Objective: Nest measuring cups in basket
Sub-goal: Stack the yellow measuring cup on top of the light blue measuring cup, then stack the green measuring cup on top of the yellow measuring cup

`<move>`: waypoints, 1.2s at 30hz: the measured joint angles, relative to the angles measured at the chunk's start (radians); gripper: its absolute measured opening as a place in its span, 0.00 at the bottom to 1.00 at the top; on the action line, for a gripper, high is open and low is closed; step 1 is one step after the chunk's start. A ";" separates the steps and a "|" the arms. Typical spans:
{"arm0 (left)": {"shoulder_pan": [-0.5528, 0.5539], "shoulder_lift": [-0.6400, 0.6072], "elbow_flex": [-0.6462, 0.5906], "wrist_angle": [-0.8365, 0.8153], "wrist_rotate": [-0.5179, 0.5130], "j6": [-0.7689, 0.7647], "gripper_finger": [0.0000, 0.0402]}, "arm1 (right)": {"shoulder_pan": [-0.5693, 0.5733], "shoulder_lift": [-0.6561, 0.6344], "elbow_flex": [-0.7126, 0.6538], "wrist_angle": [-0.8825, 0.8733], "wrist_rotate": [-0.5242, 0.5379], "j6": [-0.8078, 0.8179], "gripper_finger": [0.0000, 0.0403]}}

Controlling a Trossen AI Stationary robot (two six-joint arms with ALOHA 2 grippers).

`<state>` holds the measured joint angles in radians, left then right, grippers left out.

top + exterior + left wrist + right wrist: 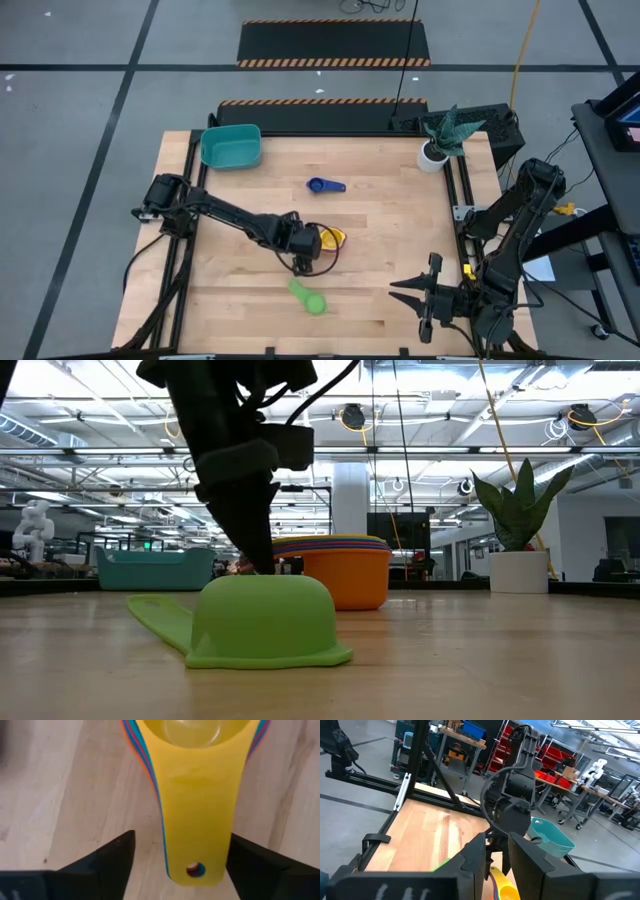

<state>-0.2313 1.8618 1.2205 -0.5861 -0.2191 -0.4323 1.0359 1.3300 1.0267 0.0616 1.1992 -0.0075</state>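
A: low view, nested cup stack is half behind the green cup and left arm, can't count cups tbh.

B: yeah, wrist cam crops the yellow cup bowl at the frame edge. Left gripper tips too small from overhead.

A nested stack of cups, yellow on top, sits mid-table. The green cup lies upturned at its 6 o'clock, the blue cup at 12. The teal basket stands at 10 o'clock.
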 joint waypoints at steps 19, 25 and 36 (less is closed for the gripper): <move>-0.271 0.000 0.000 -0.144 -0.150 -0.197 0.69 | 0.003 0.000 0.000 -0.001 0.000 0.044 0.19; -0.386 0.000 0.000 -0.151 -0.198 -0.271 0.69 | 0.012 0.000 0.000 0.002 0.000 0.049 0.19; -0.542 0.000 0.000 -0.151 -0.281 -0.300 0.68 | 0.013 0.000 0.000 0.032 0.000 0.073 0.19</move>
<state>-0.7733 1.8622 1.2205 -0.7372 -0.4999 -0.7323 1.0492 1.3300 1.0267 0.0933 1.1988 0.0659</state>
